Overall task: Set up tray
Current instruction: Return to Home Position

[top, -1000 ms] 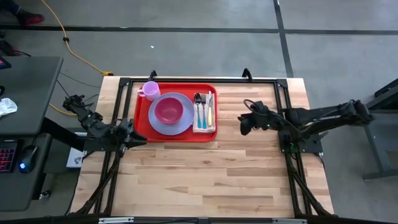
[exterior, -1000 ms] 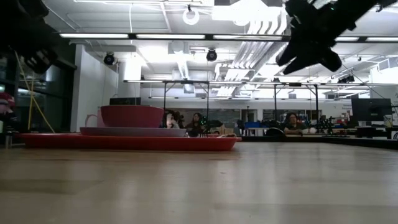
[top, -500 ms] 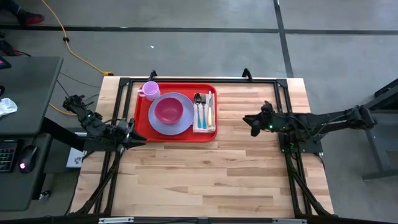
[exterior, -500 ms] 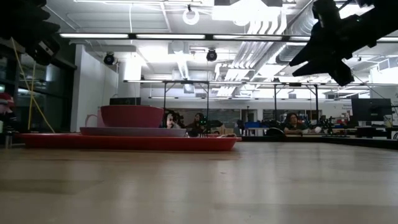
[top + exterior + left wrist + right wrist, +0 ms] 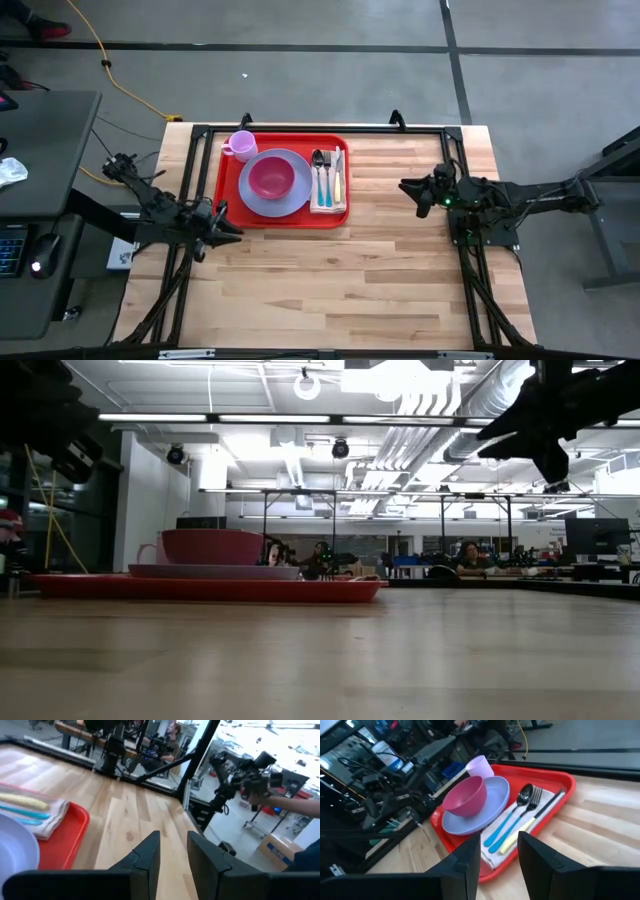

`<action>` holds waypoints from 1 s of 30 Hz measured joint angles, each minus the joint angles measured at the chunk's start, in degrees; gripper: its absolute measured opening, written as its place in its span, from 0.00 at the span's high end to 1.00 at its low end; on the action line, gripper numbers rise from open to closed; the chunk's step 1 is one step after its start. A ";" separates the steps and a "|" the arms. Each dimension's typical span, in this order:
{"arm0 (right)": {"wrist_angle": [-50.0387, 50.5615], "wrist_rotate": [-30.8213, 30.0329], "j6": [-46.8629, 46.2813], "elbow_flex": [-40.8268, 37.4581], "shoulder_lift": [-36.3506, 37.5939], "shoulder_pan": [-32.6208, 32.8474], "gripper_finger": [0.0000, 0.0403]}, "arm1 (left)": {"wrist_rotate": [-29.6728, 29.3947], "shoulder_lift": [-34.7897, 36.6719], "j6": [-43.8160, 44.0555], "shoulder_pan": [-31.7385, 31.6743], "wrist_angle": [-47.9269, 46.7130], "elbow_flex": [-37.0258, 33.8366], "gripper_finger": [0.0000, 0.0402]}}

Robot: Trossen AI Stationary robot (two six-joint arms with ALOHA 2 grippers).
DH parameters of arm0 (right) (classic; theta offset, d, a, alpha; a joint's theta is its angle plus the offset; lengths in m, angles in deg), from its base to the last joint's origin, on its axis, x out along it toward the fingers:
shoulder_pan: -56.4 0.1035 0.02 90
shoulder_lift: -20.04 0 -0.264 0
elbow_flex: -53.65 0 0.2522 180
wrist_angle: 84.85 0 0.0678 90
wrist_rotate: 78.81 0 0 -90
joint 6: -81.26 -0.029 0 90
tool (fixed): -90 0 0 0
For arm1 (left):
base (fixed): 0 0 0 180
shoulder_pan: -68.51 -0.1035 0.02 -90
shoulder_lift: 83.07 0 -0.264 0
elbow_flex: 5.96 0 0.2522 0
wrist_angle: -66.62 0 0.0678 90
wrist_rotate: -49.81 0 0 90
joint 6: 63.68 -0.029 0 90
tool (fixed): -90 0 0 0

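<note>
Pulling away from the tray [image 5: 290, 222], the right gripper [image 5: 413, 196] now hangs over bare wood near the table's right side. It is farther from the tray than a second ago, its fingers a little apart with nothing between them. The left gripper [image 5: 226, 227] has barely shifted. It sits by the tray's lower left corner in the high view, its fingers likewise narrowly parted and empty.

The tray lies toward the top of that view, left of centre, unchanged. It holds a bowl [image 5: 271, 178] on the plate [image 5: 254, 201], a cup [image 5: 242, 145], and a spoon [image 5: 318, 170], fork [image 5: 327, 172] and knife [image 5: 338, 176] side by side on the napkin [image 5: 327, 205].

With everything loaded and both arms empty, the setting looks finished. Only the retreat to rest seems left.
</note>
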 joint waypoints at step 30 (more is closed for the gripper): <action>-15.17 5.27 13.02 0.00 -1.70 0.00 0.73 | 0.04 0.02 -4.37 -0.02 1.07 -0.26 0.68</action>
